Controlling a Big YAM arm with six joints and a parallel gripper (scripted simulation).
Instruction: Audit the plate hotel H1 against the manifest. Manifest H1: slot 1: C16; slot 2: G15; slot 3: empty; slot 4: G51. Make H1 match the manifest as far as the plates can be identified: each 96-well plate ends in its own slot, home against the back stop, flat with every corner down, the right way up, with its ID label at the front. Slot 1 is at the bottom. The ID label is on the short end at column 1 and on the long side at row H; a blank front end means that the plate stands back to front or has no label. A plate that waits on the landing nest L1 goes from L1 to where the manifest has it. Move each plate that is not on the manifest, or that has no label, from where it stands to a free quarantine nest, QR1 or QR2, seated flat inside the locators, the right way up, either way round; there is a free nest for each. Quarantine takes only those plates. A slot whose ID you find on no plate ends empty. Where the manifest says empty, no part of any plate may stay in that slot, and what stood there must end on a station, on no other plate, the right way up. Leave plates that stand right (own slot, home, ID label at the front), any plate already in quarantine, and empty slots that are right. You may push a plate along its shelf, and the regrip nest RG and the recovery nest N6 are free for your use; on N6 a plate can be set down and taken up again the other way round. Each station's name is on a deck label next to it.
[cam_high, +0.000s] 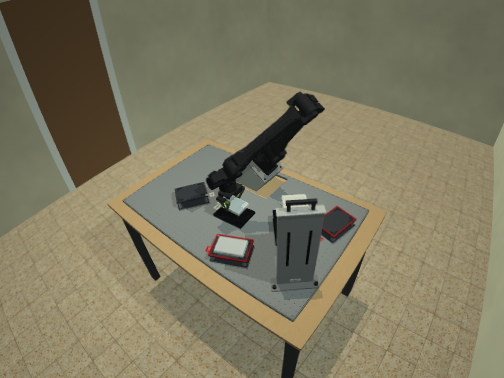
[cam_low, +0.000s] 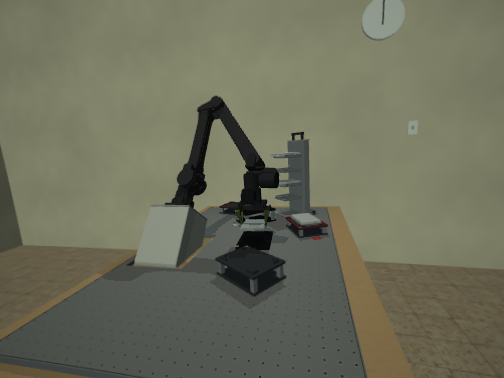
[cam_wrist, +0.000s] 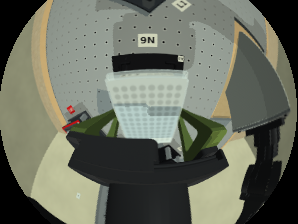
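Note:
My gripper (cam_high: 231, 202) (cam_low: 253, 216) (cam_wrist: 148, 110) points down over the black recovery nest N6 (cam_high: 234, 219) (cam_low: 255, 241) (cam_wrist: 148, 63). Its green fingers grip the long sides of a white 96-well plate (cam_high: 240, 204) (cam_low: 255, 226) (cam_wrist: 148, 96), which is level and a little above the nest. The N6 deck label (cam_wrist: 148, 40) lies just beyond the nest. I cannot read any ID label on the plate. The grey plate hotel H1 (cam_high: 296, 245) (cam_low: 299, 175) stands at the table's right side. Its shelves face away in the top view and look thin and grey in the exterior view.
A red-framed quarantine nest (cam_high: 212, 250) (cam_low: 297, 226) holds a white plate (cam_high: 231, 246) (cam_low: 305, 218). A second red-framed nest (cam_high: 339, 220) looks empty. A black raised nest (cam_high: 191, 194) (cam_low: 250, 267) stands to one side. The grey arm pedestal (cam_high: 260, 175) (cam_low: 170, 242) is near. Something white (cam_high: 294, 198) shows behind the hotel.

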